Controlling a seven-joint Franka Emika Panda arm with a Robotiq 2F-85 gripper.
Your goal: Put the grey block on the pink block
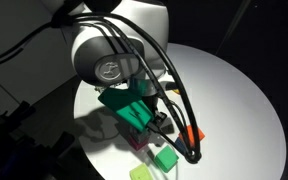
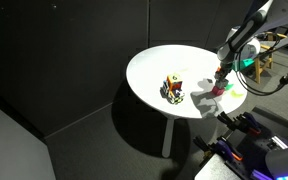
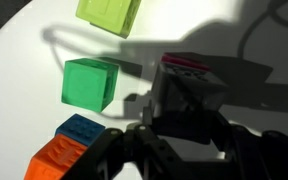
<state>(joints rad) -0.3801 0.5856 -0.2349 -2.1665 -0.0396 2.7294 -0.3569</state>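
Note:
In the wrist view my gripper [image 3: 184, 118] is shut on the grey block [image 3: 189, 90], a dark cube between the fingers. A thin strip of the pink block [image 3: 184, 63] shows just past the grey block's far edge, so the grey block is over or on it; I cannot tell whether they touch. In both exterior views the gripper [image 1: 156, 125] [image 2: 220, 78] is low over the white round table [image 2: 159, 65], near its edge. A pink patch [image 2: 215, 90] shows under it there.
A green cube [image 3: 89, 83] and a lime-green cube [image 3: 109, 12] lie close beside the gripper. The patterned cube with the orange top [image 3: 69, 148] [image 2: 172, 88] stands apart. An orange-red cube [image 1: 191, 135] lies near the cables. The table edge is close.

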